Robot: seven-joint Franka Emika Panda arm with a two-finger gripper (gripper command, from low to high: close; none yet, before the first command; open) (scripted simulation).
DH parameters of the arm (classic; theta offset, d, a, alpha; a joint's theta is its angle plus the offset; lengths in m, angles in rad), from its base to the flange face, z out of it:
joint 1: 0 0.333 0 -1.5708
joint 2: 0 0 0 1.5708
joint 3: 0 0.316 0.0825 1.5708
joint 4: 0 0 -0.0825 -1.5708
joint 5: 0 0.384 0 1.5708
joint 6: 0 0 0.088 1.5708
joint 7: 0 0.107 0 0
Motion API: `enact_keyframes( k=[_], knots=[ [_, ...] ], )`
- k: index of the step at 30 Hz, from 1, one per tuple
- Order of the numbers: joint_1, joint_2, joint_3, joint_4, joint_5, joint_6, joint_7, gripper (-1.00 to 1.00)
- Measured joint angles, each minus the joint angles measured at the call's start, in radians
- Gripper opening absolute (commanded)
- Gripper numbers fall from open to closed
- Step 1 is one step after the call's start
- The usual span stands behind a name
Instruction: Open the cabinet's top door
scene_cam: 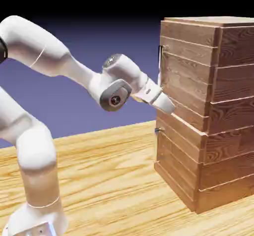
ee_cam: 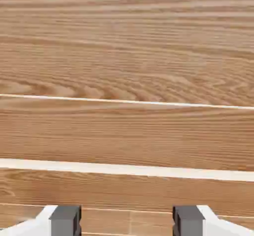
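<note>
The cabinet (scene_cam: 223, 111) of reddish-brown planks stands at the right of the exterior view. Its top door (scene_cam: 186, 81) is flush with the front, and a slim vertical bar handle (scene_cam: 160, 58) sits near the door's upper left edge. My gripper (scene_cam: 170, 106) is up against the lower part of that door, well below the handle. In the hand view the cabinet's wood planks (ee_cam: 127, 61) fill the picture at close range. My gripper (ee_cam: 126, 221) is open there, with only wood showing between its two grey fingertips (ee_cam: 65, 220). The handle is out of sight in the hand view.
The shorter lower door (scene_cam: 173, 155) has a small metal handle (scene_cam: 157, 130) just below my hand. The cabinet rests on a light wood table (scene_cam: 114, 180). My arm rises from the lower left.
</note>
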Motion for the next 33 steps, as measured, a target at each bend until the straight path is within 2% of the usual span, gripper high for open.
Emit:
enact_keyframes(
  k=[33],
  knots=[
    [-0.417,-0.328,0.537,0.143,1.435,-0.055,0.784,0.00]
  ],
)
